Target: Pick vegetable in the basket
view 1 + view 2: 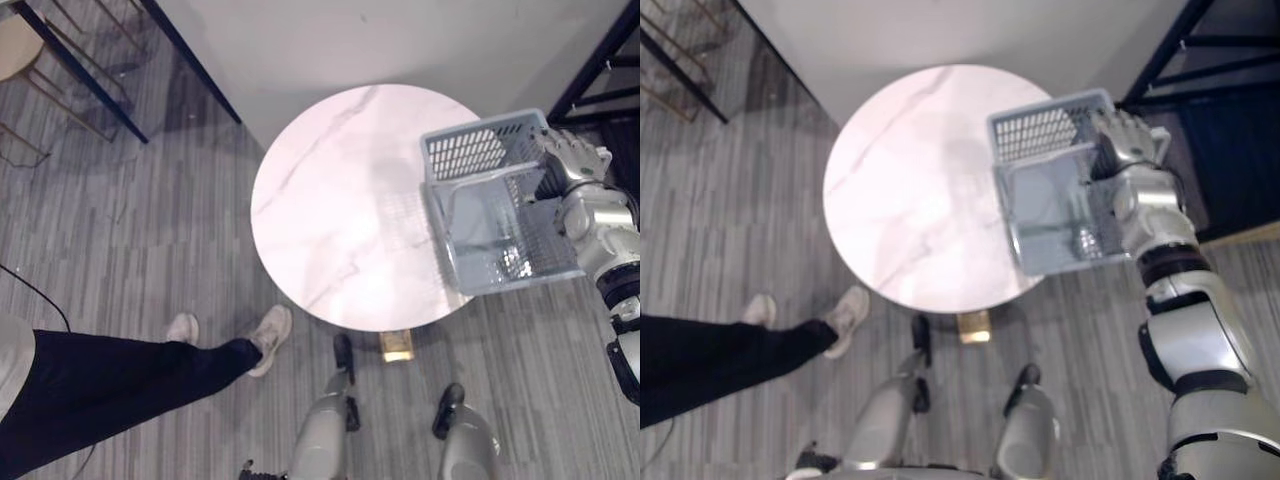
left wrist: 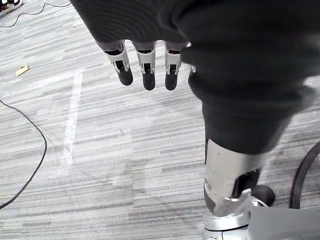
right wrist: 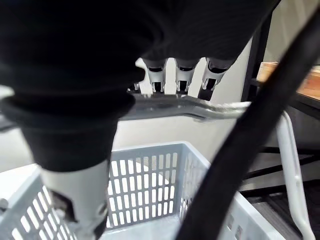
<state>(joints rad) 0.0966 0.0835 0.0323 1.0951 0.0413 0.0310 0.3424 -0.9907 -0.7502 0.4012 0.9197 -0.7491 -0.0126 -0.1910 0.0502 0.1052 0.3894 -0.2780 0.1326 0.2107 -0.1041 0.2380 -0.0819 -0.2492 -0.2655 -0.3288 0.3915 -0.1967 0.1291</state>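
Note:
A pale blue-grey plastic basket (image 1: 470, 152) hangs over the right edge of the round white marble table (image 1: 340, 200). I see nothing lying inside it. My right hand (image 1: 575, 160) is at the basket's far right side, and in the right wrist view its fingers (image 3: 180, 75) are straight at the basket's grey handle (image 3: 220, 109), not yet curled round it. The mesh wall of the basket (image 3: 150, 185) shows below the handle. My left hand (image 2: 145, 65) hangs low over the floor with its fingers straight and holding nothing. No vegetable is in sight on the table.
A person's leg in dark trousers (image 1: 120, 375) with white shoes (image 1: 270, 335) stretches in from the left, close to the table's front. A dark metal shelf frame (image 1: 595, 70) stands at the back right. A chair with thin gold legs (image 1: 30, 60) is at the back left.

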